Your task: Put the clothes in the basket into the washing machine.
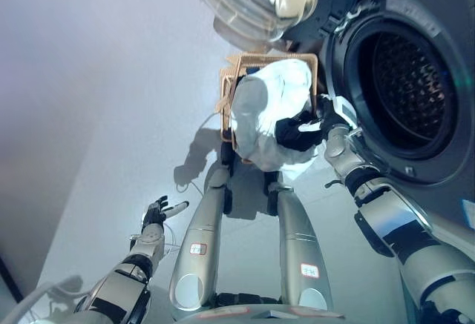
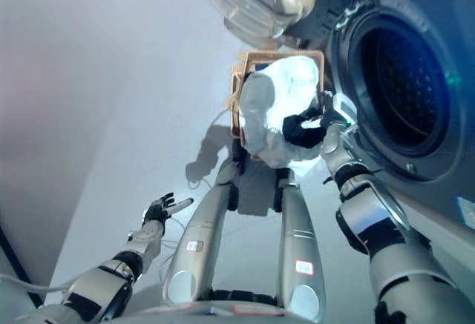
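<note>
- Lighting: bright, cool daylight overall; the floor (image 1: pixel 89 116) is unevenly lit.
- Glare: the white garment (image 1: pixel 271 109) is overexposed, detail lost.
- Dark zone: the washing machine drum (image 1: pixel 404 87) interior stays dim.
- Shadows: soft, falling on the floor beside the basket (image 1: pixel 230 79).

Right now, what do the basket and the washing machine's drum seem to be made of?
The tan square basket looks like woven wicker or rattan, matte: its rim shows plaited strands. The dark round drum of the washing machine appears to be perforated metal, with rows of small holes.
</note>
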Available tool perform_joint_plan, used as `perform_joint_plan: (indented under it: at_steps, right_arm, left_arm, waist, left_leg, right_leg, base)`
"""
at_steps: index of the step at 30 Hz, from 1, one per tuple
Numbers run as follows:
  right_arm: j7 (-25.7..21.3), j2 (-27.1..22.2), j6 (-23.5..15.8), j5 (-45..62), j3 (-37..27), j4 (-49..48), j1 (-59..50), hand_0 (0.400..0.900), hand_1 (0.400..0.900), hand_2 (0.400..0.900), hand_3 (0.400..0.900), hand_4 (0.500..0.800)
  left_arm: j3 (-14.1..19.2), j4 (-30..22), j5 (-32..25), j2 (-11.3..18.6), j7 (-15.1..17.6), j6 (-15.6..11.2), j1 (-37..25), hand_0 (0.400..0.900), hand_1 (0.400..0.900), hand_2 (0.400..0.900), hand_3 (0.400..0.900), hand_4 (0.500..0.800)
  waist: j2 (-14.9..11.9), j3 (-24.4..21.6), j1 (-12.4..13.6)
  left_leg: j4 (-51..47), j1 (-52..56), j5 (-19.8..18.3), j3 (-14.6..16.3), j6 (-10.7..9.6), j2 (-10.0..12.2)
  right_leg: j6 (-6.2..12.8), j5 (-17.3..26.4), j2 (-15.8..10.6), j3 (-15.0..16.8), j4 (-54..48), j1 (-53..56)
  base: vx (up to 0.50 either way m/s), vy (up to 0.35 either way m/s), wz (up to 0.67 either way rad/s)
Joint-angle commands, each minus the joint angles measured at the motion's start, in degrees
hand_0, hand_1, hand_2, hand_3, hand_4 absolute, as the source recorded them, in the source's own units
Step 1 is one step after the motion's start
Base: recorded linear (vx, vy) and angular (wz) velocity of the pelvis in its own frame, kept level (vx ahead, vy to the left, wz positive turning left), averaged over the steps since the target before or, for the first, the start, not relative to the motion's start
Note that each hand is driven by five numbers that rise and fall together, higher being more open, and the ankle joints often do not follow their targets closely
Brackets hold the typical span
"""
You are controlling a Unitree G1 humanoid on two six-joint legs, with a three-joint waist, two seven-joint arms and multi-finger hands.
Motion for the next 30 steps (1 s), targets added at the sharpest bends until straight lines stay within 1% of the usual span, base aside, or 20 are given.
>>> perform_joint_plan:
  at_steps: [1,2,4,7,9,11,12,13,14,20,22,25,28,30]
  right_arm:
    - [-3.47,-4.8,1.48,-4.35,3.2,-0.75,3.51,0.9,0.9,0.9,0.9,0.8]
    - [-3.79,-4.56,1.82,-4.75,3.43,0.03,2.99,0.9,0.9,0.9,0.9,0.8]
    - [-3.37,-4.13,1.97,-4.78,3.38,0.79,3.48,0.9,0.9,0.9,0.9,0.8]
    - [-1.52,-3.24,2.32,-5.61,4.14,1.39,4.44,0.9,0.9,0.9,0.9,0.8]
    - [0.27,-3.28,2.4,-6.93,5.73,0.91,4.63,0.9,0.9,0.9,0.9,0.8]
    - [0.91,-3.32,2.33,-8.5,7.12,-0.23,5.24,0.9,0.9,0.9,0.9,0.8]
    - [0.78,-3.38,2.33,-9.61,7.94,-0.6,5.19,0.855,0.855,0.855,0.855,0.773]
    - [0.63,-3.56,2.4,-9.96,8.21,-0.55,5.04,0.608,0.608,0.608,0.608,0.625]
    - [0.18,-3.7,2.5,-10.26,8.35,-0.26,4.9,0.4,0.4,0.4,0.4,0.5]
    - [-2.38,-3.62,2.58,-9.45,6.86,0.45,5.02,0.4,0.4,0.4,0.4,0.5]
    - [-3.39,-3.52,2.49,-8.22,5.54,0.56,5.16,0.4,0.4,0.4,0.4,0.5]
    - [-5.12,-4.11,1.75,-5.08,2.82,-1.54,5.92,0.4,0.4,0.4,0.4,0.5]
    - [-6.9,-5.7,0.4,-1.34,-0.74,-9.19,8.48,0.4,0.4,0.4,0.4,0.5]
    - [-8.02,-8.49,-0.88,1.27,-4.01,-18.04,10.39,0.4,0.4,0.4,0.4,0.5]
  left_arm:
    - [0.07,-1.3,-3.3,1.44,2.89,-0.44,2.68,0.9,0.9,0.9,0.9,0.8]
    - [0.06,-1.34,-3.61,1.28,2.93,-0.36,2.13,0.9,0.9,0.9,0.9,0.8]
    - [-0.17,-1.37,-3.79,1.09,2.99,-0.34,1.94,0.9,0.9,0.9,0.9,0.8]
    - [0.05,-1.27,-3.97,0.97,2.55,-0.1,1.4,0.9,0.9,0.9,0.9,0.8]
    - [0.11,-1.42,-3.81,1.0,1.96,0.08,1.52,0.9,0.9,0.9,0.9,0.8]
    - [0.23,-1.62,-3.52,1.11,1.6,0.21,2.19,0.9,0.9,0.9,0.9,0.8]
    - [0.26,-1.58,-3.49,1.01,1.58,0.27,2.23,0.9,0.9,0.9,0.9,0.8]
    - [0.14,-1.49,-3.39,0.96,1.65,0.26,2.22,0.9,0.9,0.9,0.9,0.8]
    - [-0.04,-1.38,-3.26,0.82,1.73,0.25,2.25,0.9,0.9,0.9,0.9,0.8]
    - [-0.57,-1.52,-3.38,0.19,2.85,-0.25,1.4,0.9,0.9,0.9,0.9,0.8]
    - [-0.65,-1.35,-3.25,0.07,3.26,-0.3,1.39,0.9,0.9,0.9,0.9,0.8]
    - [0.09,-0.93,-3.39,0.29,4.12,-0.36,1.69,0.9,0.9,0.9,0.9,0.8]
    - [1.49,-0.84,-3.37,0.66,4.83,-0.21,2.76,0.9,0.9,0.9,0.9,0.8]
    - [2.79,-0.59,-3.38,0.95,5.07,0.25,3.72,0.9,0.9,0.9,0.9,0.8]
  waist:
    - [2.63,0.4,0.13]
    - [2.82,0.4,0.21]
    - [3.15,0.4,0.37]
    - [3.72,0.4,0.68]
    - [3.94,0.4,0.91]
    - [3.8,0.4,0.96]
    - [3.72,0.4,1.01]
    - [3.66,0.4,0.97]
    - [3.53,0.4,0.93]
    - [3.01,0.4,0.67]
    - [2.76,0.4,0.53]
    - [2.06,0.4,-0.17]
    - [0.87,0.4,-1.4]
    - [-0.04,0.4,-2.34]
  left_leg:
    - [12.34,-6.75,-10.75,1.89,-0.87,-1.4]
    - [14.15,-8.95,-10.9,1.8,-0.85,-1.5]
    - [15.23,-9.88,-11.44,1.61,-0.87,-1.58]
    - [17.61,-12.77,-11.83,1.63,-0.96,-1.54]
    - [18.64,-14.17,-11.86,1.52,-1.03,-1.69]
    - [19.63,-14.89,-12.0,1.56,-1.11,-1.75]
    - [19.93,-15.29,-12.01,1.58,-1.18,-1.8]
    - [20.16,-15.53,-12.0,1.66,-1.22,-1.85]
    - [19.94,-15.41,-11.94,1.59,-1.29,-1.92]
    - [18.42,-14.26,-11.37,1.53,-1.54,-1.88]
    - [17.59,-13.46,-11.16,1.48,-1.6,-1.87]
    - [16.17,-11.82,-10.87,1.5,-1.72,-1.73]
    - [14.86,-9.91,-10.72,1.69,-1.78,-1.48]
    - [14.3,-8.63,-10.85,1.99,-1.81,-1.21]
  right_leg:
    - [2.15,0.46,-0.12,-0.04,3.23,-4.21]
    - [1.93,0.07,-0.31,-0.09,5.11,-6.39]
    - [1.78,-0.48,-0.5,-0.24,6.28,-7.33]
    - [1.39,-1.17,-0.98,-0.48,9.23,-10.56]
    - [1.25,-1.47,-1.16,-0.57,10.3,-11.88]
    - [1.12,-1.73,-1.19,-0.49,11.4,-12.91]
    - [1.11,-1.78,-1.24,-0.46,11.81,-13.37]
    - [1.11,-1.83,-1.33,-0.51,12.1,-13.68]
    - [1.09,-1.89,-1.34,-0.55,12.04,-13.63]
    - [1.27,-1.45,-1.35,-0.7,10.98,-12.77]
    - [1.32,-1.31,-1.37,-0.88,10.38,-12.03]
    - [1.4,-1.05,-1.2,-0.84,9.26,-10.58]
    - [1.48,-0.62,-0.72,-0.44,8.0,-8.79]
    - [1.55,-0.24,-0.31,-0.16,7.14,-7.58]
  base:
    - [-0.08,-0.046,0.24]
    - [-0.05,-0.044,0.19]
    - [-0.02,-0.026,0.12]
    - [-0.02,-0.029,0.11]
    - [-0.02,-0.04,0.1]
    - [-0.01,-0.027,0.04]
    - [0.0,0.0,0.0]
    - [0.0,0.0,0.0]
    - [0.0,0.0,0.0]
    - [0.0,0.0,0.0]
    - [0.0,0.0,0.0]
    - [0.0,0.012,-0.06]
    - [0.0,0.015,-0.16]
    - [-0.01,0.01,-0.21]
